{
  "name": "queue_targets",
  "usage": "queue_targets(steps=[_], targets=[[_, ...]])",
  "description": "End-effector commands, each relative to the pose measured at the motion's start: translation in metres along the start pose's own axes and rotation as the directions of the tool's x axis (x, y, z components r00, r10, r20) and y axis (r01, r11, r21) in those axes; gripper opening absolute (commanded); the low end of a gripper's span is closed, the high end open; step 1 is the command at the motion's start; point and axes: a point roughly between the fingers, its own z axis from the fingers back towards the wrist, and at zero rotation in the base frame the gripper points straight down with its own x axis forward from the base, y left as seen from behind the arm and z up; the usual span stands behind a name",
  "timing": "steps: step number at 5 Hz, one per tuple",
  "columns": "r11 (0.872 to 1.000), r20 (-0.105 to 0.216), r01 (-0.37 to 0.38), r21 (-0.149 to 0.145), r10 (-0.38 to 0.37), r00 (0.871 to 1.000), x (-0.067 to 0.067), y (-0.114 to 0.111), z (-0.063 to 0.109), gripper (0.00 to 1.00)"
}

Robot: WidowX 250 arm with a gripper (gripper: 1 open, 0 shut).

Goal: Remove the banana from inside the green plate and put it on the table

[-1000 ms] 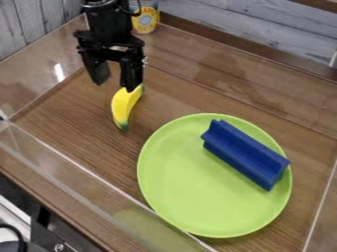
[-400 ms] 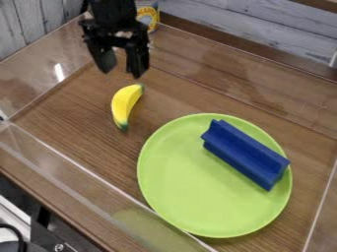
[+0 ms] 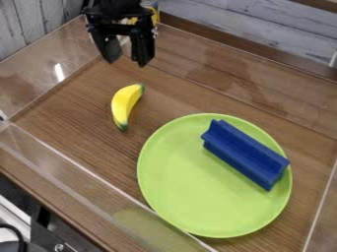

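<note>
The small yellow banana (image 3: 124, 104) lies on the brown wood-grain table (image 3: 198, 84), left of the green plate (image 3: 198, 182) and not touching it. Its greenish tip points toward the front. My gripper (image 3: 125, 56) hangs above the table behind the banana, raised clear of it. Its two black fingers stand apart with nothing between them, so it is open. On the plate's right half rests a blue rectangular block (image 3: 245, 153).
Clear acrylic walls (image 3: 53, 157) border the tabletop at the left and front. A yellow object (image 3: 148, 17) sits at the back edge behind the arm. A grey plank wall runs along the rear.
The gripper has risen and drawn back from just over the banana, staying open. The banana stays where it lay on the table.
</note>
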Motion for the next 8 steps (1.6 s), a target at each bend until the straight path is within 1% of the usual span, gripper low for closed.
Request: queue_targets(steps=[1,2,3,4,5,6,7,8], targets=[[1.0,0.039,0.021,0.022,-0.022,0.999,0.013,0.002,0.008,1.0],[0.999,0.032,0.026,0.024,-0.027,0.999,0.017,0.005,0.003,0.0],[0.999,0.029,0.032,0.028,-0.033,0.999,0.021,0.009,0.001,1.0],[0.999,0.03,0.039,0.031,-0.04,0.999,0.024,0.013,-0.002,0.0],[0.998,0.032,0.045,0.034,-0.046,0.998,0.026,0.017,-0.003,0.0],[0.998,0.027,0.054,0.034,-0.055,0.998,0.023,0.018,-0.005,1.0],[0.998,0.024,0.061,0.033,-0.061,0.998,0.019,0.019,-0.005,1.0],[0.997,0.027,0.065,0.034,-0.066,0.997,0.018,0.02,-0.005,0.0]])
